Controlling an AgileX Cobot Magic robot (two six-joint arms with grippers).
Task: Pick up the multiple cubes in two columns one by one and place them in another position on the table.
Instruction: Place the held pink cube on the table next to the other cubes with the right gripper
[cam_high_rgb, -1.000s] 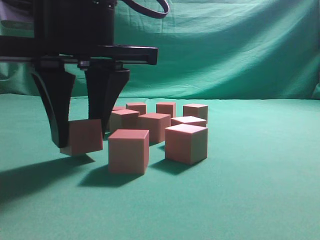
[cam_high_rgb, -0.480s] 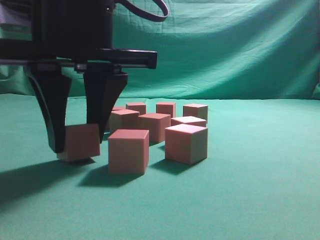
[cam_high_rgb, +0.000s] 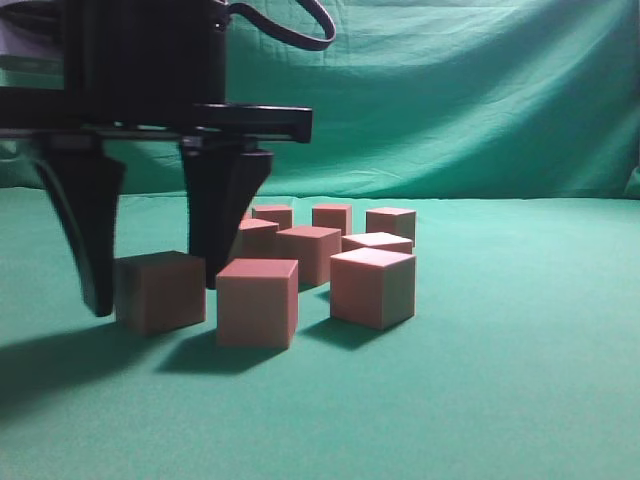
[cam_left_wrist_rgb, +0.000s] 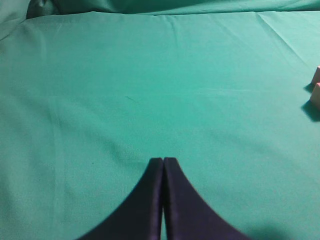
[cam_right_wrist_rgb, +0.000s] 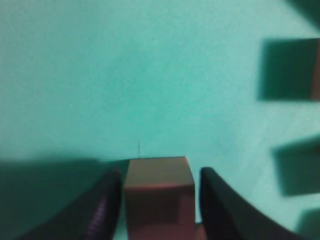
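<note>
Fingers of the right gripper (cam_high_rgb: 155, 285) stand spread around one cube (cam_high_rgb: 160, 291) resting on the table (cam_high_rgb: 480, 400) (gaps visible on both sides). Left gripper (cam_left_wrist_rgb: 163, 162) has its fingers pressed together.

The exterior camera sits low at cube height, looking along the bench (cam_high_rgb: 500, 400) toward the backdrop (cam_high_rgb: 450, 100). Both wrist cameras look down past their fingers; the close right one shares the cube (cam_right_wrist_rgb: 159, 190) nearest that camera.

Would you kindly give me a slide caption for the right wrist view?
Right gripper open around a cube resting on the teal table, fingers clear of both its sides.
</note>
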